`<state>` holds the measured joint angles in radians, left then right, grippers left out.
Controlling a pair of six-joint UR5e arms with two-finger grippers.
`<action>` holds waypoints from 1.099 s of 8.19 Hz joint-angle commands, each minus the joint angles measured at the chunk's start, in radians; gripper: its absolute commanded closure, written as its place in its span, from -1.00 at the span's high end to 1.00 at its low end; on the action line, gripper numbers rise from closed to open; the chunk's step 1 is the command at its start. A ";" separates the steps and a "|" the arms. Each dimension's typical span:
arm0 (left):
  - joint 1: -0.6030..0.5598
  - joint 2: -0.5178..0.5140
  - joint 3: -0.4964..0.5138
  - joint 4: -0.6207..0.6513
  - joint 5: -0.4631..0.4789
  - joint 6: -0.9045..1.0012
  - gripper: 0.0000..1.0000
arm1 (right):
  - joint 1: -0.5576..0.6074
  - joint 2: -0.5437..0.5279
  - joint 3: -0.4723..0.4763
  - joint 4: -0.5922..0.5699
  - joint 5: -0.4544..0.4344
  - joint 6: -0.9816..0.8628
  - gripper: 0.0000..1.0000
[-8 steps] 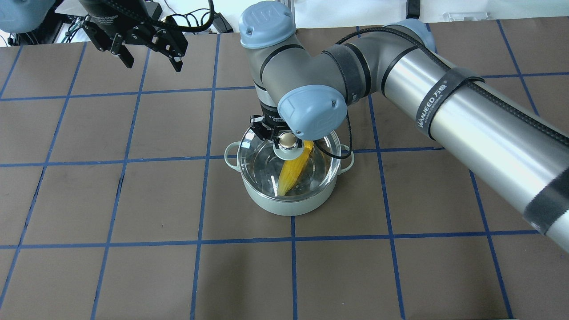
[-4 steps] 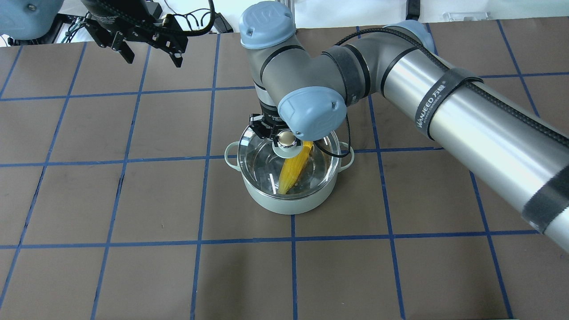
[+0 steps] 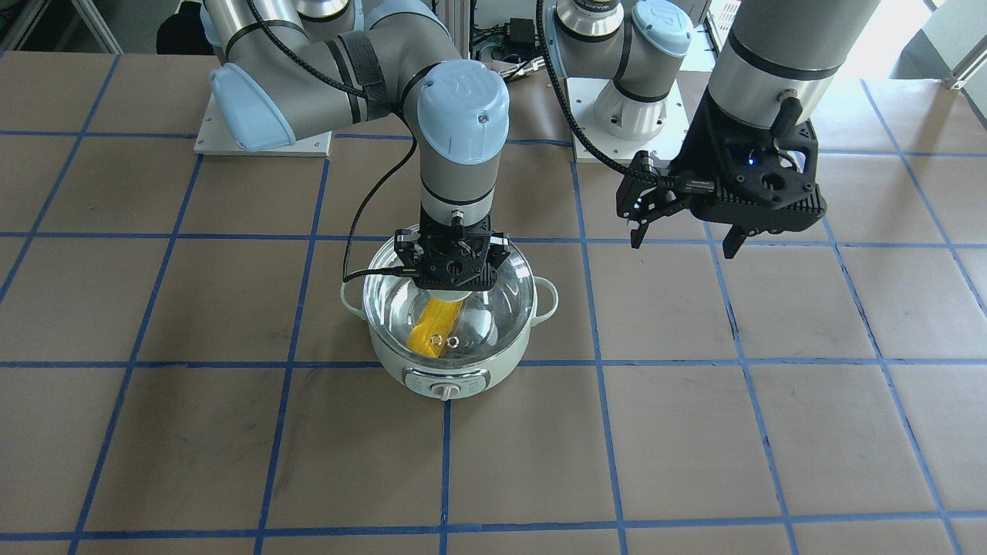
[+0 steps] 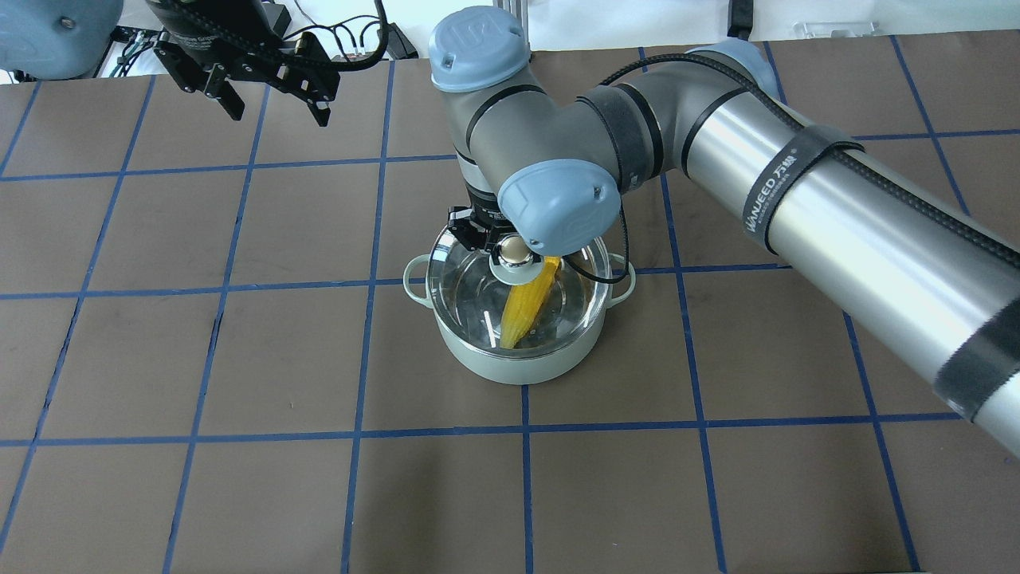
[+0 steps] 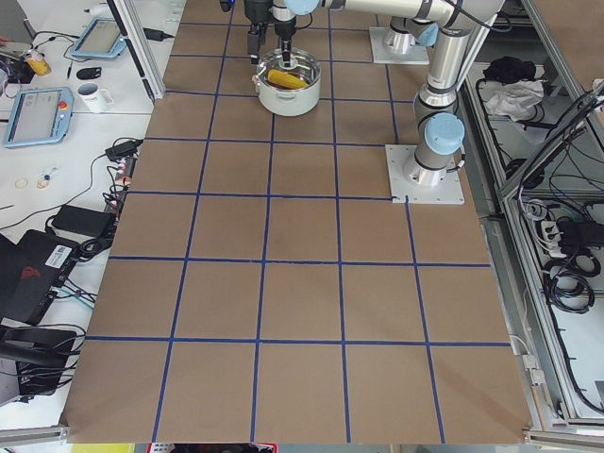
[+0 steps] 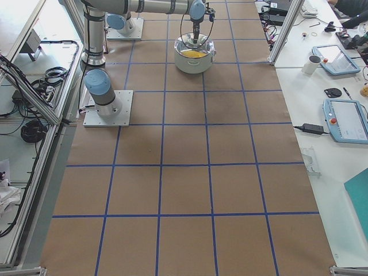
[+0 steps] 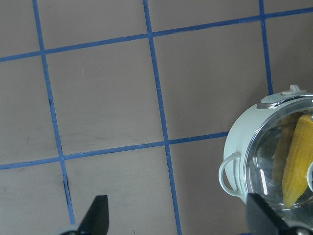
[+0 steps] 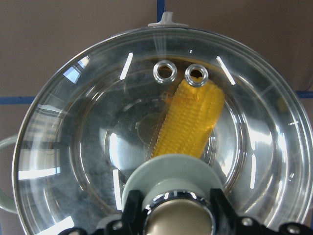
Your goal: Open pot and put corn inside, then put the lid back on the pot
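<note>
Right gripper (image 8: 176, 213) clamps lid (image 8: 98, 127) by its knob (image 4: 514, 251), centred so the glass sits level on pot (image 4: 510, 363) directly below. Corn (image 8: 188, 122) lies inside, under the fingers. Left gripper (image 4: 279, 112) spread wide, empty, well clear.

Brown table (image 4: 255, 502) gridded with blue tape (image 4: 357, 436); white mug (image 5: 94, 95), tablet (image 5: 97, 36) on side bench (image 5: 57, 142).

Mint-green pot (image 4: 518, 363) upright, side loops at 3 and 9 o'clock. Clear glass lid (image 4: 470, 291) sits on its rim. Yellow corn (image 4: 526, 307) inside, lying 1-to-7 o'clock.
</note>
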<state>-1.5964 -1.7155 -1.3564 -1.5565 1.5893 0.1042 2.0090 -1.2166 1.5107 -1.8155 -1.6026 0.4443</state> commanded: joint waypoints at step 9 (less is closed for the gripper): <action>-0.001 -0.033 -0.024 0.033 -0.011 -0.003 1.00 | -0.434 -0.414 -0.009 0.387 -0.013 -0.544 1.00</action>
<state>-1.5969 -1.7124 -1.3680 -1.5311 1.5832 0.0954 1.7158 -1.5823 1.5019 -1.5029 -1.6056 0.1596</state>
